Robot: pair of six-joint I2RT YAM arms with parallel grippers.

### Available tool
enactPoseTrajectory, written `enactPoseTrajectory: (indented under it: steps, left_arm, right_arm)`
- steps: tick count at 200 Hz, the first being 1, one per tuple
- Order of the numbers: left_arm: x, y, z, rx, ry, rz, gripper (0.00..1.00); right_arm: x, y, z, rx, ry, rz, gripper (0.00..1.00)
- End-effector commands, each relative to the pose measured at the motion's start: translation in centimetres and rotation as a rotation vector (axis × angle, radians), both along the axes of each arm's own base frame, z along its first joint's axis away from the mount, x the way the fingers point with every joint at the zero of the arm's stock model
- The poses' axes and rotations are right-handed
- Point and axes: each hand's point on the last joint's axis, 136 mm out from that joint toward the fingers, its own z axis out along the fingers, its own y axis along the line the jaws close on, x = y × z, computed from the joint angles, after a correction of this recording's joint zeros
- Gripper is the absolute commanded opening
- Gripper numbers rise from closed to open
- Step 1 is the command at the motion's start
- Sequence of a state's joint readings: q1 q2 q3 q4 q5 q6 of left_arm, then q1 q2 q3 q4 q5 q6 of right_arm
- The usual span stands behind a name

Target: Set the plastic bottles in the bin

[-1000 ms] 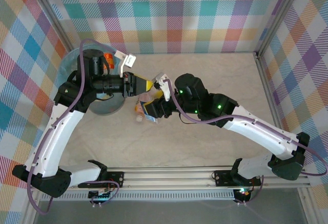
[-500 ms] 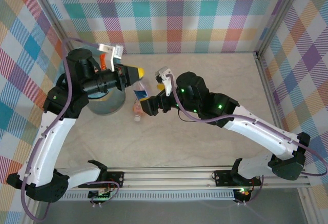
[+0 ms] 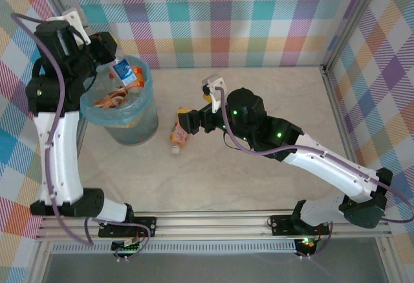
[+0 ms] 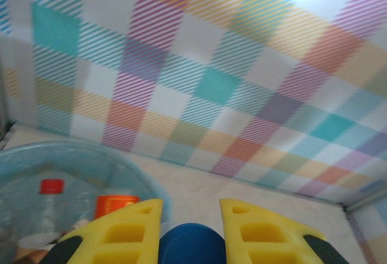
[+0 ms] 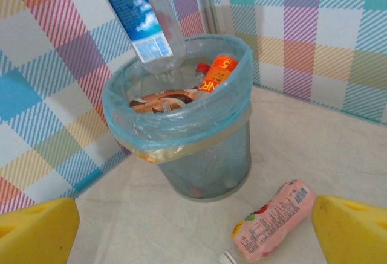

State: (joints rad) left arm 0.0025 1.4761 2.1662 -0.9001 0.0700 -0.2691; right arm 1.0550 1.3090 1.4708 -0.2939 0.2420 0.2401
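Top external view shows the left arm standing high in the upper left of the frame, and its left pincer [image 4: 192, 235] is pinching a clear bottle [image 3: 123, 71] with a blue and white label. In the left wrist view the two yellow fingers [image 4: 124, 225] are pressed on the neck, with the blue cap [image 4: 192, 244] between them. The clear bottle hangs tilted over the open mouth of the bin [image 3: 151, 87], its bottom end pointing down toward the inside; in the right wrist view this bottom is just above the rim, at the back left of the opening. The bin is round and grey-blue, lined with a light blue bag, and it stands on the tabletop [image 3: 213, 186] at the left, near the checked wall [image 3: 226, 17]. Inside it several bottles lie already: an orange bottle [image 5: 216, 78] leaning at the far side, some brown ones [image 5: 158, 103] in the middle, and one with a red cap [image 4: 51, 186]. One pink bottle [image 3: 179, 134] lies on its side on the tabletop, close to the right of the bin but apart from it, its white cap toward the lower edge of the frame. The right pincer [image 3: 185, 122] is high above the tabletop, well away from this pink bottle, and its yellow fingers [image 5: 36, 231] are spread wide, holding nothing, with the pink bottle lying ahead between them, not touched.
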Motion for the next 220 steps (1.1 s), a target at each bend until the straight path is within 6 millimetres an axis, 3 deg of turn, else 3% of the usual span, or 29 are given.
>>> enactPoseTrajectory:
  steps: [1,35,42,51,55,71,123,143,174,220]
  left_arm:
    - [1.7,2.6,-4.5,-0.012,0.172,0.043,0.0]
    - [4.2,5.3,-9.8,-0.032,0.355,0.071,0.0]
    - [4.6,5.6,-10.5,-0.044,0.376,0.074,0.15]
    - [5.0,5.7,-11.1,-0.057,0.39,0.076,0.54]
    - [5.2,5.8,-11.3,-0.059,0.393,0.078,0.66]
    - [5.6,6.2,-11.7,-0.063,0.399,0.1,0.82]
    - [5.8,9.2,-14.0,0.055,0.46,0.228,0.83]
    - [5.7,8.5,-15.0,0.04,0.496,0.189,0.8]
    - [4.4,5.6,-15.3,-0.05,0.471,0.06,0.78]
    - [-0.5,2.5,-17.1,-0.13,0.472,-0.032,0.75]
  right_arm:
    - [-1.5,-0.6,2.3,0.097,-0.021,0.059,0.98]
    - [-2.3,-0.5,1.6,0.088,0.011,0.092,0.98]
    - [-2.3,-0.6,1.5,0.084,0.012,0.091,0.98]
    - [-2.3,-0.6,1.5,0.082,0.01,0.094,0.98]
    - [-2.4,-0.7,1.5,0.082,0.009,0.096,0.98]
    - [-2.4,-0.7,1.4,0.076,0.003,0.099,0.98]
    - [-1.9,0.0,0.8,0.073,0.027,0.09,0.98]
    - [-0.6,0.1,-0.6,0.026,0.061,0.024,0.98]
    - [3.1,0.5,-6.1,-0.158,0.185,-0.162,1.0]
    - [6.9,3.3,-14.8,-0.273,0.392,-0.238,0.99]
